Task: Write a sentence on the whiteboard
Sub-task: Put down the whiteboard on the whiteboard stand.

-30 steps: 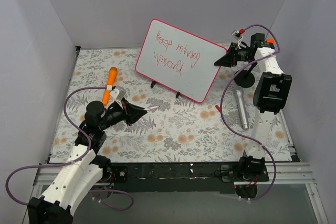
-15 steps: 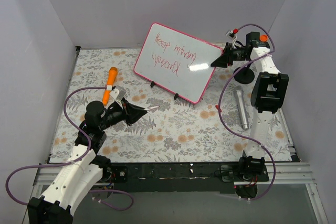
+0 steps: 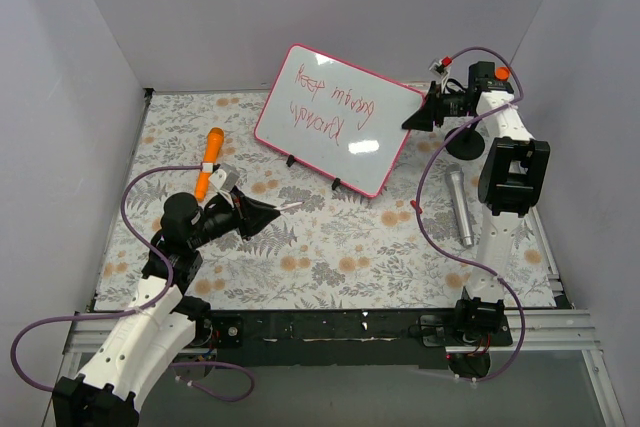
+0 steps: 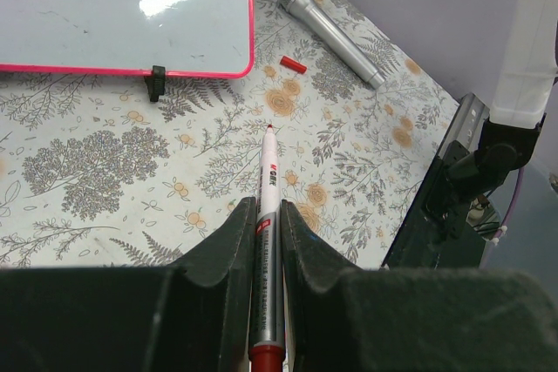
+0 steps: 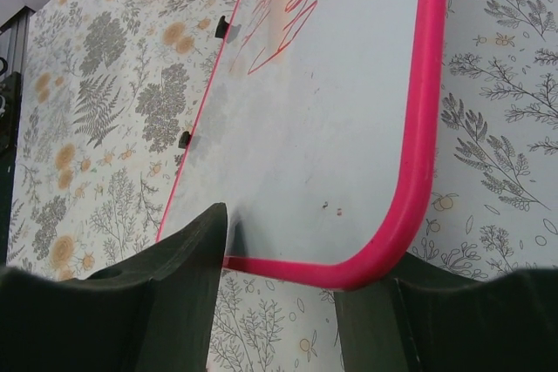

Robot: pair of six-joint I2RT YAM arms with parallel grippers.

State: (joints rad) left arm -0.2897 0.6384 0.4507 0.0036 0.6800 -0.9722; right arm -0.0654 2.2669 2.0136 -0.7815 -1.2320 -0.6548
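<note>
Whiteboard (image 3: pixel 335 119) stood tilted at the far centre of the table (image 3: pixel 330 247), its two black feet (image 3: pixel 290 160) down on the floral cover. The sentence (image 3: pixel 325 97) sat in red, two lines, on the board's far-left half. From the top cam it read upright but slanted and I couldn't make out every word.

Vs 1 sec ago: the board's right corner had come in a little to the left, and the right gripper (image 3: pixel 411 121) had gone w/ it. The feet were in approx the same spot, so the board looked pivoted, not carried. A bright glare streak lay on the near-right part of the surface; it wasn't there 1 sec ago. No new strokes in the writing.

The right gripper was opening at the board's right corner. In the right wrist view the pink frame ran btwn its two fingers (image 5: pixel 179 289), one of them against the board's edge.

The left gripper (image 3: pixel 272 210) hadn't moved: near left, well apart from the board, closed on the marker (image 4: pixel 264 250), whose red tip pointed out ahead.

Other items were in the same pos: an orange stick-shaped item (image 3: pixel 211 154) at far left, a silver mic (image 3: pixel 458 207) at right, and a small red cap (image 3: pixel 415 204) btwn mic and board.
</note>
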